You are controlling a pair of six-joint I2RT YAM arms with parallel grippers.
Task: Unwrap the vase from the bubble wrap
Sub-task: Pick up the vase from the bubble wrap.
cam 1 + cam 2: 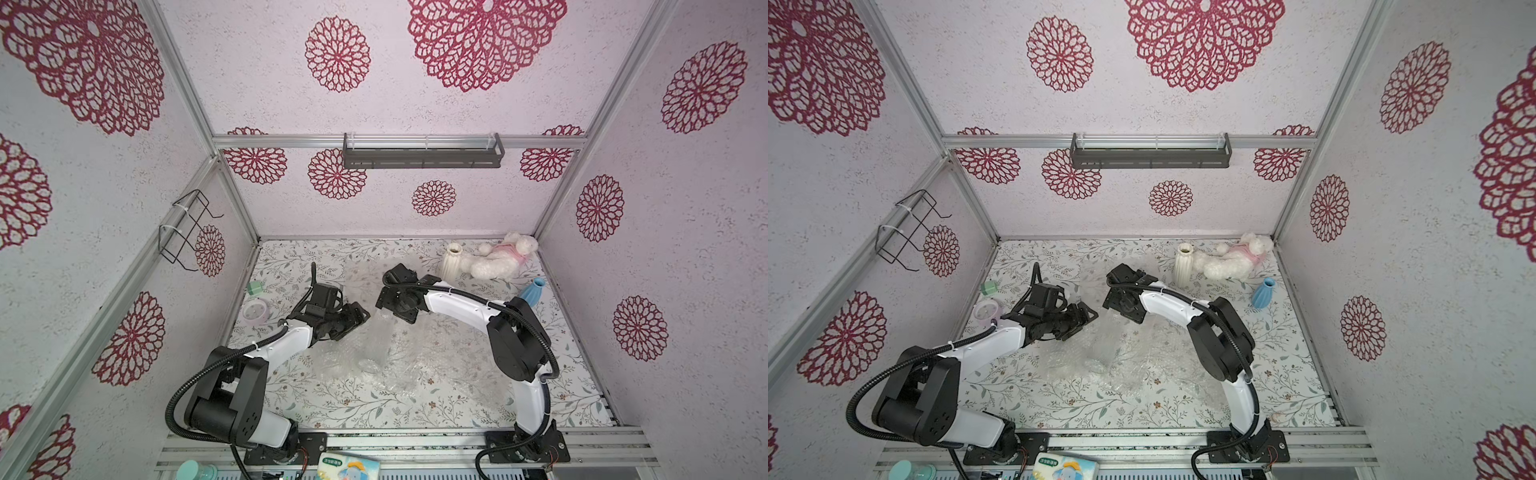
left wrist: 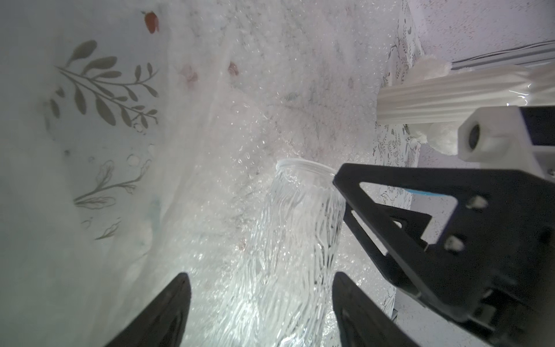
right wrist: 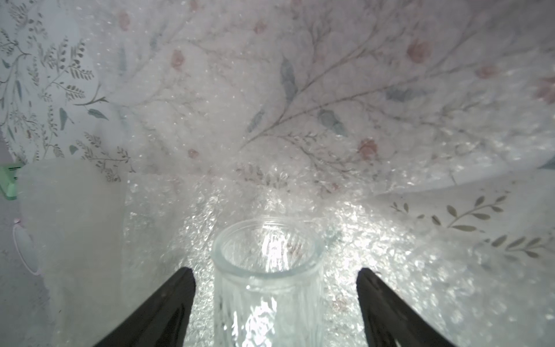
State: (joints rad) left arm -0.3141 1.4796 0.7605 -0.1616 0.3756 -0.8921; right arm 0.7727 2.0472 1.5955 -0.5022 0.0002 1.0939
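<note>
A clear ribbed glass vase (image 1: 376,340) (image 1: 1106,340) lies on its side on the spread, crinkled bubble wrap (image 1: 419,374) (image 1: 1142,374), mouth towards the back wall. No wrap covers its mouth or body in the wrist views. My left gripper (image 1: 358,316) (image 2: 261,275) is partly closed, and the vase body (image 2: 288,240) lies between its fingers with a gap on one side. My right gripper (image 1: 387,311) (image 3: 275,270) is open astride the vase mouth (image 3: 267,264), with clear gaps on both sides. Its fingers (image 2: 420,186) show in the left wrist view by the rim.
At the back right stand a white ribbed vase (image 1: 451,262), a white plush toy (image 1: 503,259) and a blue vase (image 1: 532,292). A green box (image 1: 254,287) and a tape roll (image 1: 256,311) lie at the left edge. A grey shelf (image 1: 422,151) hangs on the back wall.
</note>
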